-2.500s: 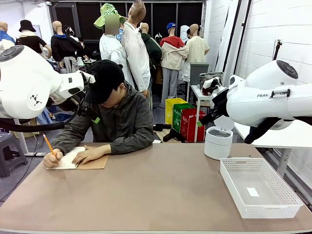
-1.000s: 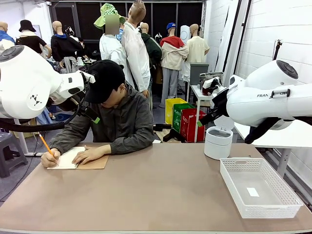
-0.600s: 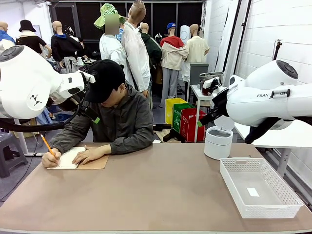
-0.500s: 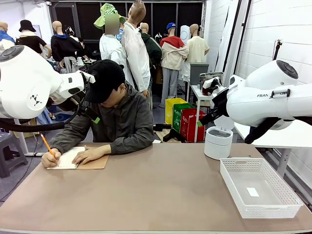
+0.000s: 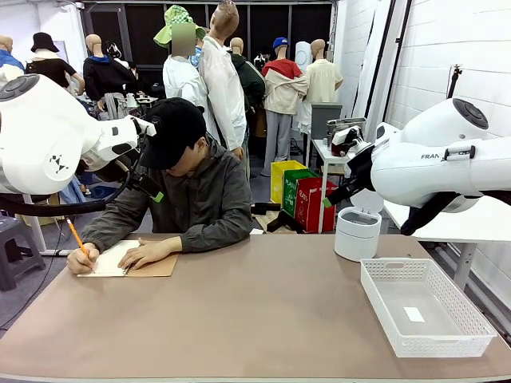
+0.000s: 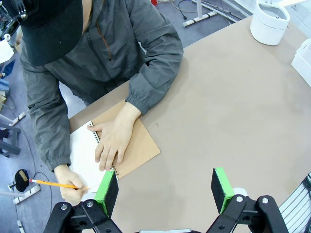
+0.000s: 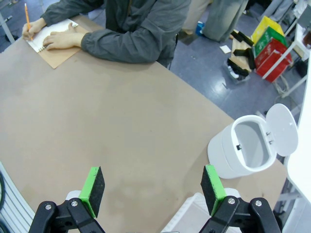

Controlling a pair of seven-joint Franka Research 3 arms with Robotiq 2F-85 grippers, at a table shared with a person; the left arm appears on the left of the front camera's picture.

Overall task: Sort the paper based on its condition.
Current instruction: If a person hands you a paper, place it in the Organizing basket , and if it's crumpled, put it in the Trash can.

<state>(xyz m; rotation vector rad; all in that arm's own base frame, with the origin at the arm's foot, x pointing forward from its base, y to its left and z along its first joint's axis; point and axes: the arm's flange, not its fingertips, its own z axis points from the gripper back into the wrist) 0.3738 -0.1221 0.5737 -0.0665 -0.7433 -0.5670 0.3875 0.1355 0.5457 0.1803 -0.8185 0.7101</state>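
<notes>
Across the table [image 5: 263,319] in the front view, a person [image 5: 196,191] in a dark cap and grey jacket bends over a spiral notepad [image 5: 156,268] at the far left edge. The paper in play is its white top sheet [image 5: 112,259], lying flat beside the brown cover. The writing hand [image 5: 82,261] holds an orange pencil [image 5: 77,237] to it and the other hand [image 5: 148,254] rests on it. On the right side stands a white mesh basket [image 5: 431,347] with a small white patch on its floor; slip or label, I cannot tell. Beyond the basket stands a round white bin [image 5: 357,233]. The left arm [image 5: 40,136] and right arm [image 5: 431,163] hang high at either side, clear of the tabletop.

From the left wrist, the left gripper [image 6: 164,182] has its green pads [image 6: 108,191] spread wide with only bare table between them. The top sheet [image 6: 82,155] sits just beyond the pad nearest it, pinned under the person's flat hand [image 6: 114,141]. The pencil [image 6: 53,184] touches the sheet's edge. The bin [image 6: 269,22] is far off at the top corner.

From the right wrist, the right gripper [image 7: 153,187] is likewise wide apart and holds nothing, high above the bare brown top. The bin [image 7: 248,145] stands with its lid [image 7: 283,128] tipped back. The top sheet [image 7: 46,36] lies well away in the far corner under the person's hands.
</notes>
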